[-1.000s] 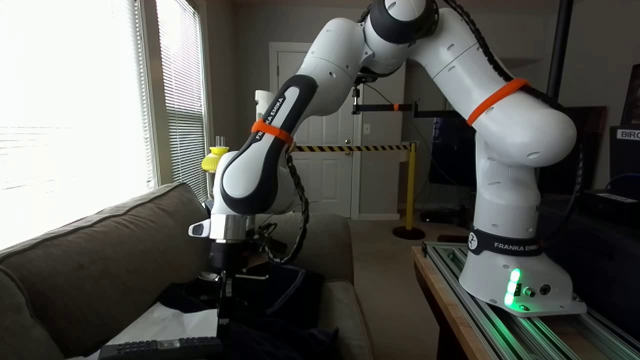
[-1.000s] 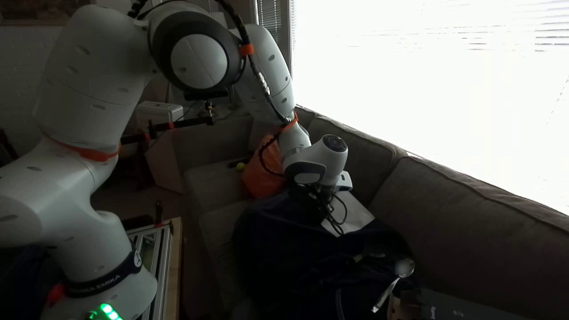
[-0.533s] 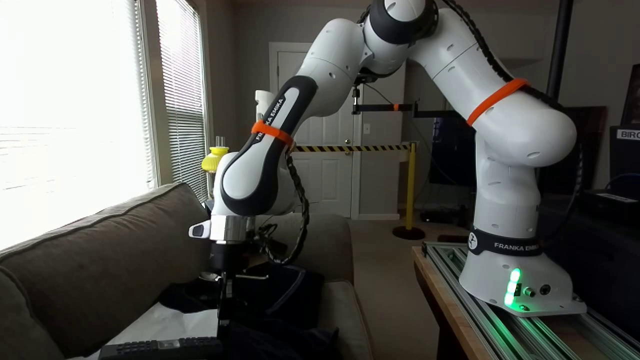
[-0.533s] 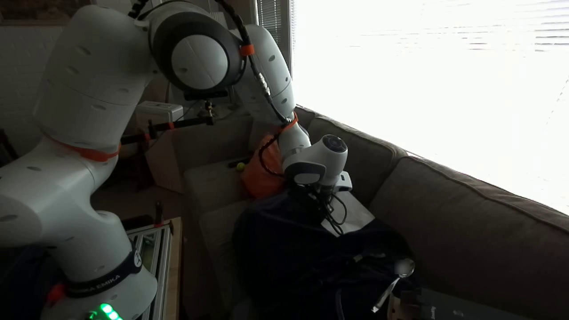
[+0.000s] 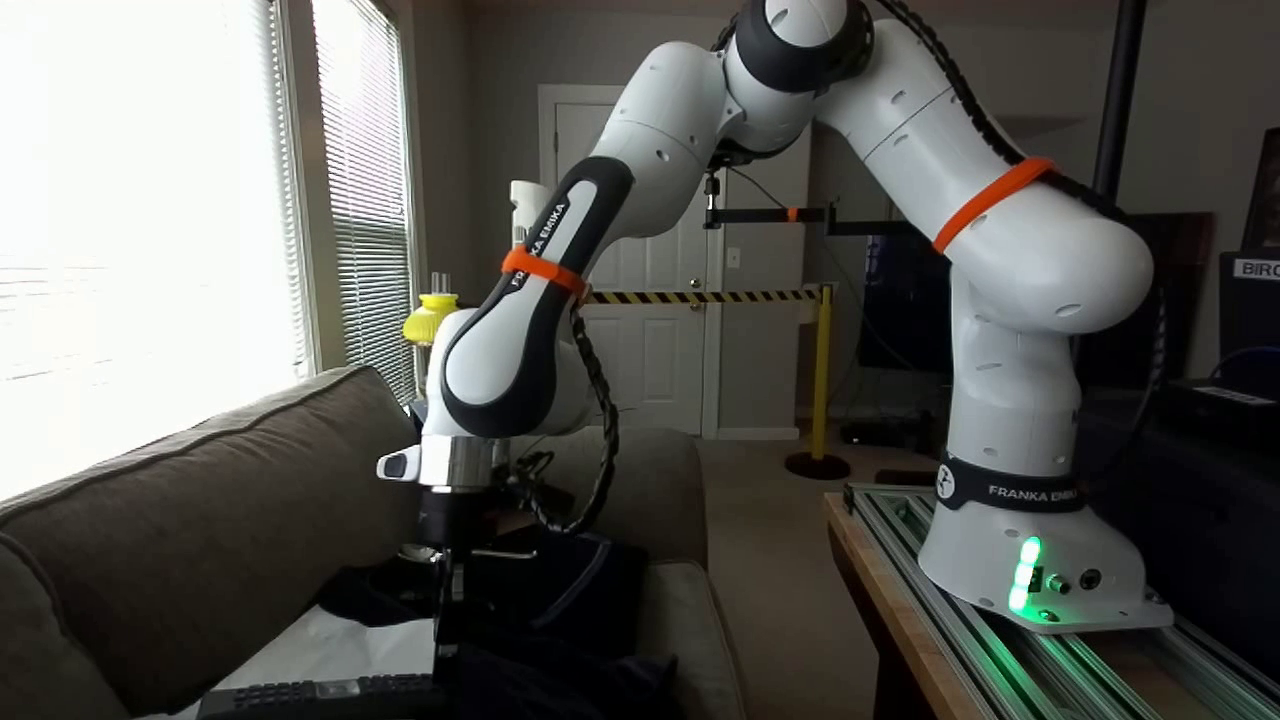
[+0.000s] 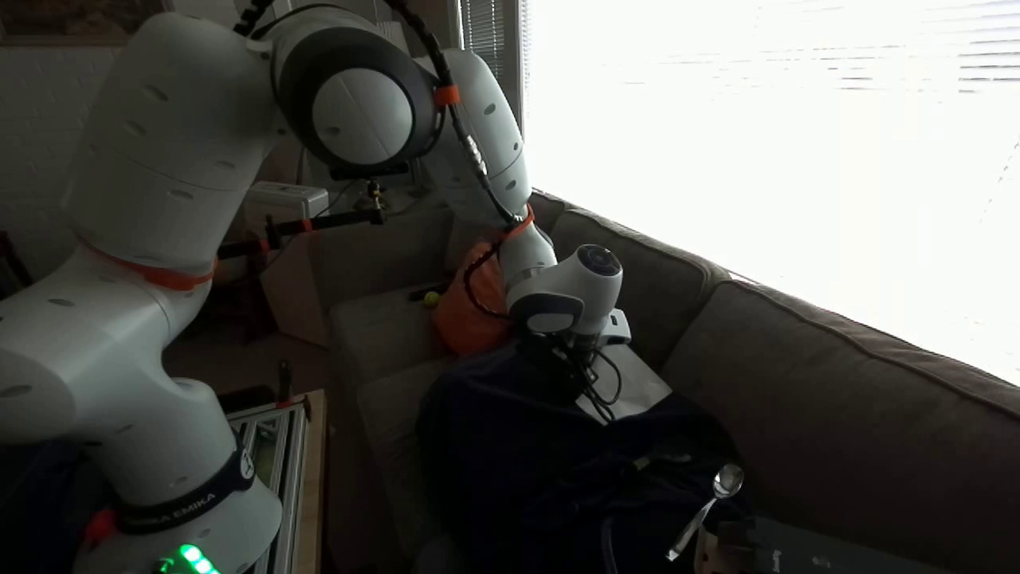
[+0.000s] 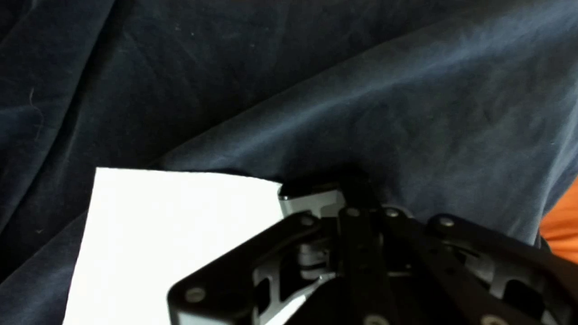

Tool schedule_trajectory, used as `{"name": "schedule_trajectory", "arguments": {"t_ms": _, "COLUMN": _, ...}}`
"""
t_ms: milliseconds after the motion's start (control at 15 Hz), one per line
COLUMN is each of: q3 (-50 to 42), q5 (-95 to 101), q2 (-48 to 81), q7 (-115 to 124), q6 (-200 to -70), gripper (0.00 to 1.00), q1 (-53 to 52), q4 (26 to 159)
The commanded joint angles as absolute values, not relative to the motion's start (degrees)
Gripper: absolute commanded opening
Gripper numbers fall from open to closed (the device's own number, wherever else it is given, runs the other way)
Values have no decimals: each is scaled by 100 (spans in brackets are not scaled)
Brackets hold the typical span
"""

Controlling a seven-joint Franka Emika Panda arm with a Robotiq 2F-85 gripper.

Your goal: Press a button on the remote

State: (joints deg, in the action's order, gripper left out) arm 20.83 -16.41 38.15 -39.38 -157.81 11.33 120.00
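The remote [image 5: 325, 697] is black with rows of buttons and a small display. It lies at the bottom edge of an exterior view, in front of the white sheet. In the wrist view, the end of a black-and-grey object, apparently the remote [image 7: 311, 202], shows behind my fingers; its button face is hidden there. My gripper [image 5: 446, 645] points down at the remote's right end. In the wrist view my gripper [image 7: 359, 192] has its fingers together with nothing seen between them. I cannot tell whether the fingertips touch the remote. In an exterior view the wrist hides both gripper and remote.
A white sheet [image 5: 335, 648] lies on dark blue cloth [image 7: 253, 85] over the sofa seat. The sofa backrest [image 5: 230, 510] stands close beside the gripper. A spoon [image 6: 709, 510], a dark grey box [image 6: 829, 552] and an orange bag [image 6: 474, 307] are nearby.
The arm and gripper have dropped very slightly in both exterior views. The remote and the other things have not moved.
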Motion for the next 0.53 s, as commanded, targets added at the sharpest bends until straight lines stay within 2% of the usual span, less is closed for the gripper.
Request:
{"name": "schedule_trajectory", "arguments": {"t_ms": 0, "q3": 2099, "q5": -1454, "q2": 3952, "q7": -3870, "q6": -15975, "gripper": 0, "q1": 1128, "q4": 11938}}
{"name": "schedule_trajectory", "arguments": {"t_ms": 467, "q3": 2114, "q5": -1399, "q2": 4029, "q7": -3862, "q6": -15968, "gripper": 0, "q1": 1120, "q4": 11853}}
